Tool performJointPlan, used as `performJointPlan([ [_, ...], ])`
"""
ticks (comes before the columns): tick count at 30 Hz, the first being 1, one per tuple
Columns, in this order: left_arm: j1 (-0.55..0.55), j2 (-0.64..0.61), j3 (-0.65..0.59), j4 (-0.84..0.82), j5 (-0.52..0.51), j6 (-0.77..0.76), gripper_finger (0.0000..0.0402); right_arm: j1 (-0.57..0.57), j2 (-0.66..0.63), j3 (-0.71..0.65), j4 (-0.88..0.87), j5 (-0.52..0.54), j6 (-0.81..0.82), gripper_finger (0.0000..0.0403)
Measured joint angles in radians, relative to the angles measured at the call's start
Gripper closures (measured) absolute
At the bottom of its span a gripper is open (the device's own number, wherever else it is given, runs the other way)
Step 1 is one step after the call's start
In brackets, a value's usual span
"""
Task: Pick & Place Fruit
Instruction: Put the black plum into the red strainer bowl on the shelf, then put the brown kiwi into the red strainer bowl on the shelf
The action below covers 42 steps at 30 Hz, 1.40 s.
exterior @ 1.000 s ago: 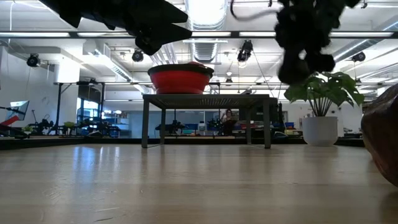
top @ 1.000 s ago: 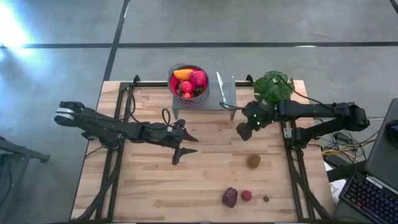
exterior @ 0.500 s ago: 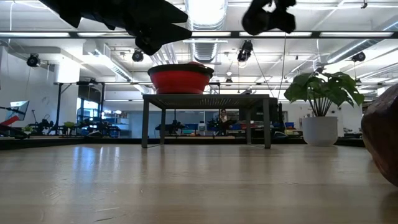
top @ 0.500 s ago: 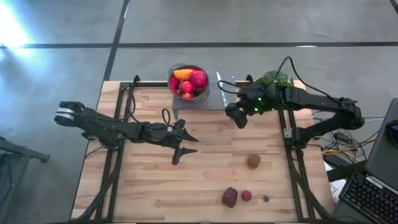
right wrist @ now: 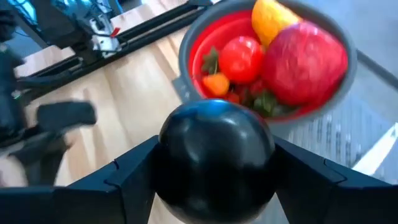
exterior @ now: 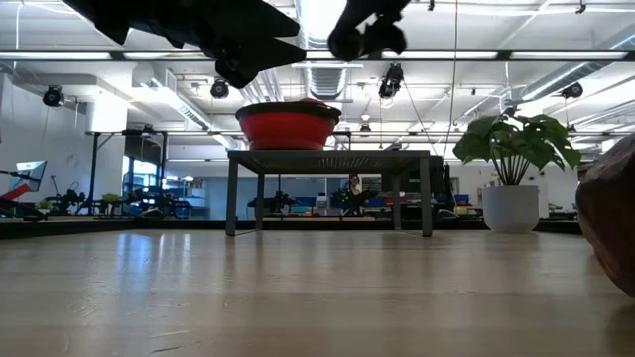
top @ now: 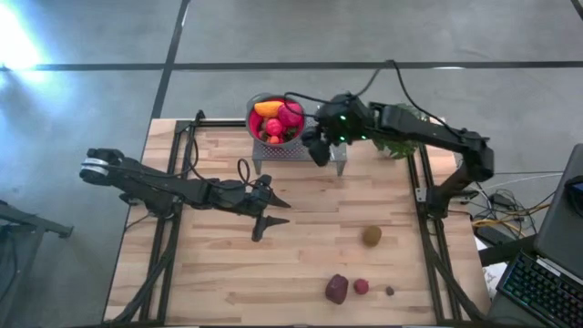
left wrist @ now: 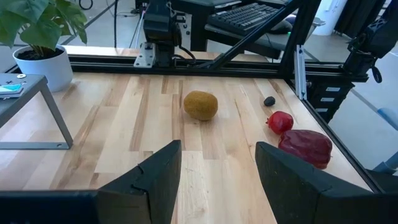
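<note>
High view: the right pincer has swung from the tabletop's three o'clock side up to twelve o'clock, just beside the red-lined round metal bowl on its grey perforated stand. The left pincer is unchanged, spread wide near centre. A brown kiwi, a dark maroon fruit, a small red berry and a tiny dark berry lie at five o'clock.

Right wrist view: the right pincer grips a glossy black round plum. The bowl holds yellow, red and pink fruits.
</note>
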<state>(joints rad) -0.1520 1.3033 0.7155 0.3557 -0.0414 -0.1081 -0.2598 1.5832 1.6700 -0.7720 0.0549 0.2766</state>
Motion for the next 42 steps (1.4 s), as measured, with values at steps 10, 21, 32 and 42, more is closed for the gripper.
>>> performJointPlan([
  [10, 0.000, 0.000, 0.000, 0.000, 0.000, -0.002, 0.0190, -0.036, 0.204, 0.224, -0.009, -0.002, -0.075, 0.0152],
  [21, -0.006, -0.012, 0.002, -0.027, 0.031, -0.026, 0.0190, -0.036, 0.347, 0.319, -0.046, -0.002, -0.118, 0.0110],
  [32, -0.079, -0.188, -0.004, -0.140, -0.022, 0.038, 0.0190, -0.048, 0.389, 0.321, -0.062, -0.001, -0.195, 0.0112],
  [42, -0.103, -0.193, -0.017, -0.138, -0.056, 0.059, 0.0191, -0.046, 0.256, 0.386, -0.237, -0.006, -0.207, 0.0160],
])
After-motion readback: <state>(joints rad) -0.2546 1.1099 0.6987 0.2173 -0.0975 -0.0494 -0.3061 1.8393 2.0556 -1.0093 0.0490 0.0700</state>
